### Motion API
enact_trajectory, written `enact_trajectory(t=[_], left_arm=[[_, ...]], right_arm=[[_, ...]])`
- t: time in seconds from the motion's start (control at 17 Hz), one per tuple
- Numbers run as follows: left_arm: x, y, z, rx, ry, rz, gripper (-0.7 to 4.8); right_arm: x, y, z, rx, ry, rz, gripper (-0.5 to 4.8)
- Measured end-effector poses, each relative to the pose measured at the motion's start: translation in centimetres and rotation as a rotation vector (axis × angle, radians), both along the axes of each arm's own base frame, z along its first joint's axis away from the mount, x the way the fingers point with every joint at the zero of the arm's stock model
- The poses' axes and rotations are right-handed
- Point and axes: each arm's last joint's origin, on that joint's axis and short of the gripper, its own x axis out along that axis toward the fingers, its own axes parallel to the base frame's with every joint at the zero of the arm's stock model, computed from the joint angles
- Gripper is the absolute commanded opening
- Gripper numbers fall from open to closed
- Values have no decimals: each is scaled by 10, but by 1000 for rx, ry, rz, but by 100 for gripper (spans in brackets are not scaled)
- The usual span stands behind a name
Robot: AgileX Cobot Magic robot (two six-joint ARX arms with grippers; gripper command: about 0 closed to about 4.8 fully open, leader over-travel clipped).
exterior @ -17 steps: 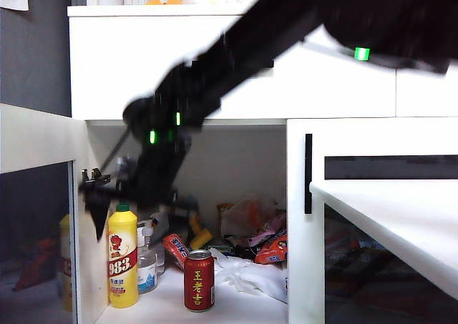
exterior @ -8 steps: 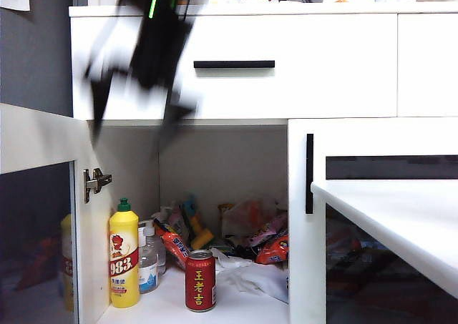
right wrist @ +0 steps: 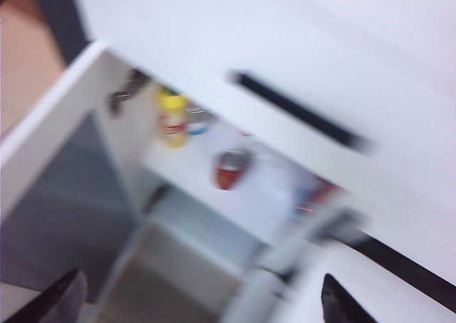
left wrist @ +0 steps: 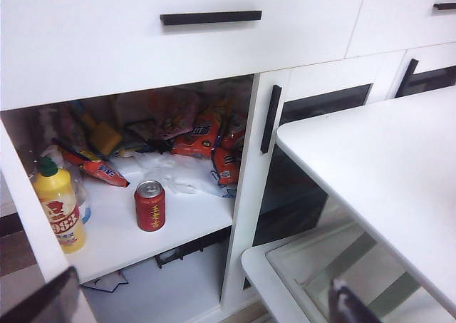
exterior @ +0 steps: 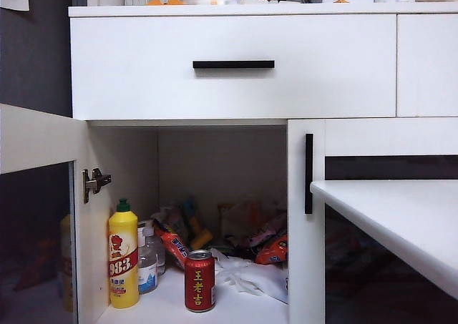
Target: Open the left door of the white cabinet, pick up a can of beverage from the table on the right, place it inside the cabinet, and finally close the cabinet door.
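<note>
The can of beverage (exterior: 200,280) stands upright on the shelf inside the white cabinet (exterior: 232,66), near the front edge, its red side carrying three yellow Chinese characters in a column. Just beside it stands a yellow bottle (exterior: 123,256) with a green cap and a red label reading "983"; a small clear pump bottle (exterior: 147,261) sits between the two, slightly behind. Crumpled snack packets (exterior: 257,242) and a white cloth (exterior: 247,274) lie further back. The left door (exterior: 36,209) is swung wide open, its hinge (exterior: 93,182) exposed.

The left gripper (left wrist: 206,305) hangs released, fingertips spread wide with nothing between them, outside the cabinet; the can (left wrist: 149,205) sits ahead of it on the shelf, well apart, and the table (left wrist: 385,166) lies to one side of it. The right gripper (right wrist: 203,301) is likewise spread and empty, hovering outside the cabinet; in its blurred view the can (right wrist: 229,169) shows ahead and below the drawer handle (right wrist: 299,111), well clear of the fingers. Neither gripper appears in the exterior view.
</note>
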Motion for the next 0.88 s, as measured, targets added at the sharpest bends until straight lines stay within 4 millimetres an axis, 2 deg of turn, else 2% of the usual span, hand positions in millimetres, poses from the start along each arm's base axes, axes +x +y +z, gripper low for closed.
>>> enact_trajectory(t=[0.18, 0.24, 0.35, 0.47, 0.53, 0.65, 0.77, 0.88], left_arm=[[0, 0, 0, 3, -1, 0, 353], [0, 0, 0, 4, -1, 3, 279], [1, 1, 0, 12, -3, 51, 126], [2, 3, -1, 22, -3, 109, 29], [2, 3, -1, 25, -4, 126, 11], [5, 3, -7, 37, 4, 162, -6], [11, 2, -21, 48, 51, 240, -6], [19, -1, -37, 21, 136, 333, -6]], right_arm=[[-48, -52, 29, 28, -50, -24, 426], [-65, -69, 38, 60, -82, -24, 426], [-110, -116, 60, 160, -187, -28, 426], [-156, -164, 74, 268, -295, -39, 425], [-173, -182, 76, 303, -331, -44, 425], [-193, -203, 75, 317, -376, -51, 411], [-210, -220, 70, 314, -407, -45, 372], [-229, -240, 62, 333, -434, -46, 365]])
